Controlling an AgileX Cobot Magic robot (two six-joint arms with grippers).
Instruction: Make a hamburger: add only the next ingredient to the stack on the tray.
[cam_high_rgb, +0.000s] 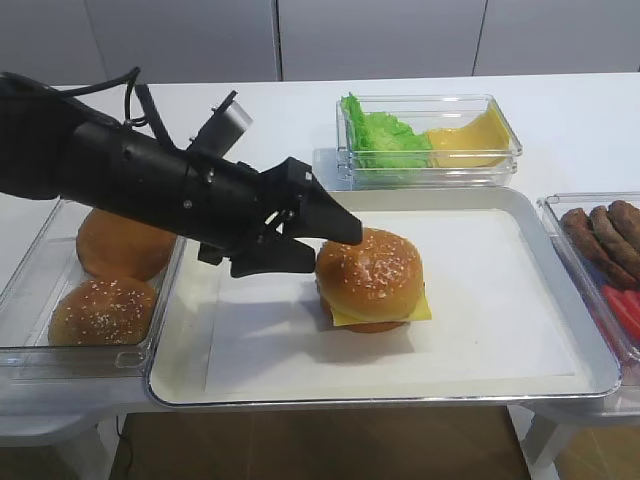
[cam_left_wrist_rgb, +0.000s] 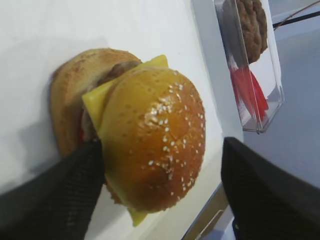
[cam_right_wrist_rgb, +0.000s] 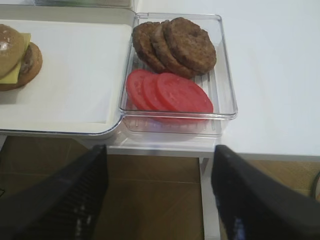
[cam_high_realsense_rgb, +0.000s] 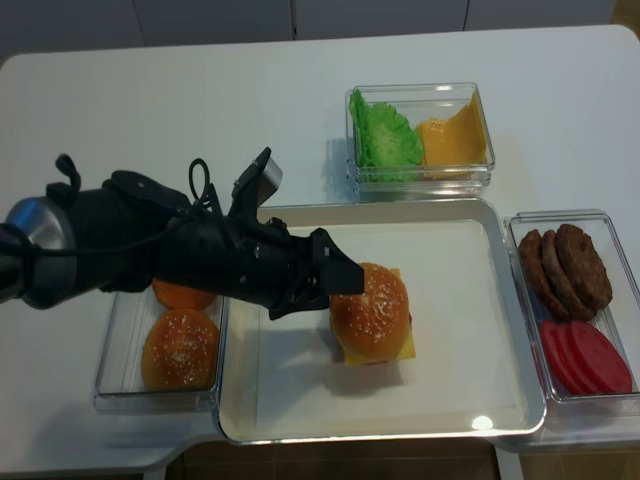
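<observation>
The sesame-seeded bun top (cam_high_rgb: 370, 265) (cam_left_wrist_rgb: 155, 145) (cam_high_realsense_rgb: 370, 305) sits on the stack, over the yellow cheese slice (cam_high_rgb: 418, 310) (cam_left_wrist_rgb: 95, 100), the patty and the bun base (cam_left_wrist_rgb: 67, 95). The stack (cam_right_wrist_rgb: 17, 57) stands mid-tray on the white paper of the silver tray (cam_high_rgb: 400, 398) (cam_high_realsense_rgb: 460, 330). My left gripper (cam_high_rgb: 335, 248) (cam_left_wrist_rgb: 160, 145) (cam_high_realsense_rgb: 340, 290) is open, its fingers either side of the bun top; one finger (cam_left_wrist_rgb: 75, 185) is close against it, the other (cam_left_wrist_rgb: 260, 190) well clear. My right gripper (cam_right_wrist_rgb: 160, 150) hangs open and empty off the table's front edge.
A clear box at the left holds a sesame bun (cam_high_rgb: 100, 310) and a smooth bun (cam_high_rgb: 125, 240). Behind the tray is a box of lettuce (cam_high_rgb: 380, 130) and cheese (cam_high_rgb: 470, 140). At the right, a box holds patties (cam_right_wrist_rgb: 175, 45) and tomato slices (cam_right_wrist_rgb: 170, 92).
</observation>
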